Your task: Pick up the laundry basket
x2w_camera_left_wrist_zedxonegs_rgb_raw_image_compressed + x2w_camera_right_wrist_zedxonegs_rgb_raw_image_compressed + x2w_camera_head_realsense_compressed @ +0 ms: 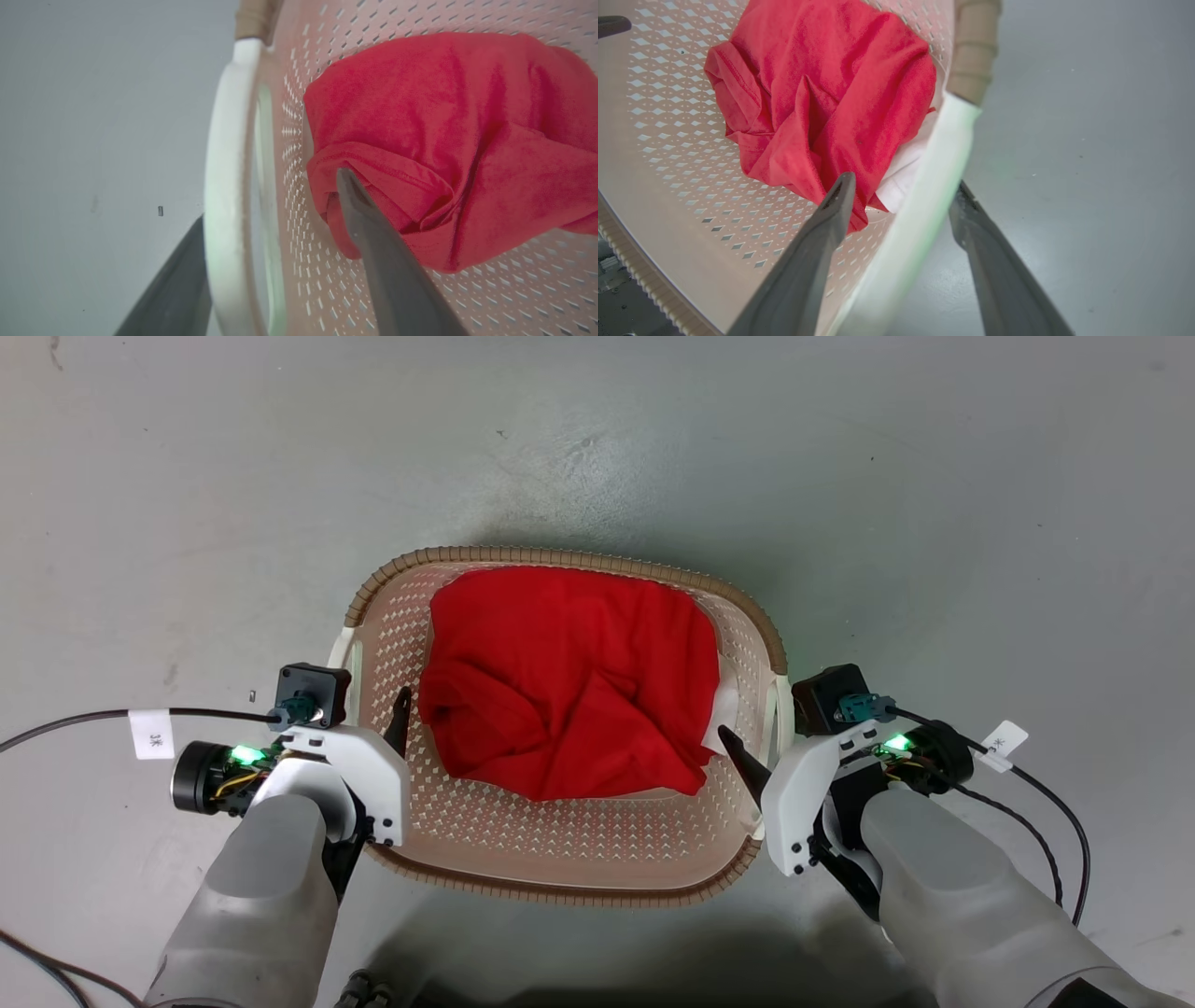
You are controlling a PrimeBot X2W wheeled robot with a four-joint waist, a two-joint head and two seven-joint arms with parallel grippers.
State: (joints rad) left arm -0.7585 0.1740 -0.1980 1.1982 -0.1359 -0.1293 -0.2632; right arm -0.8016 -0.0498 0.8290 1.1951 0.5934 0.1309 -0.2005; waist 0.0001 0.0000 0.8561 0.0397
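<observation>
The laundry basket (pixel 560 556) is cream-pink and perforated with a brown woven-look rim, and it sits on the grey floor in front of me. A crumpled red cloth (pixel 569 681) lies inside it over a bit of white cloth (pixel 901 177). My left gripper (pixel 273 196) is open and straddles the white left handle (pixel 229 163), one finger inside the basket beside the red cloth and one outside. My right gripper (pixel 904 182) is open astride the white right handle (pixel 943 154) in the same way, with a gap on the inner side. In the head view, the left gripper (pixel 369 709) and right gripper (pixel 761 728) flank the basket.
Bare grey floor (pixel 597 429) surrounds the basket. A black cable with a white tag (pixel 151 733) runs off to the left from the left wrist. Another tagged cable (pixel 1055 803) loops at the right wrist. A tiny scrap (pixel 253 694) lies on the floor at the left.
</observation>
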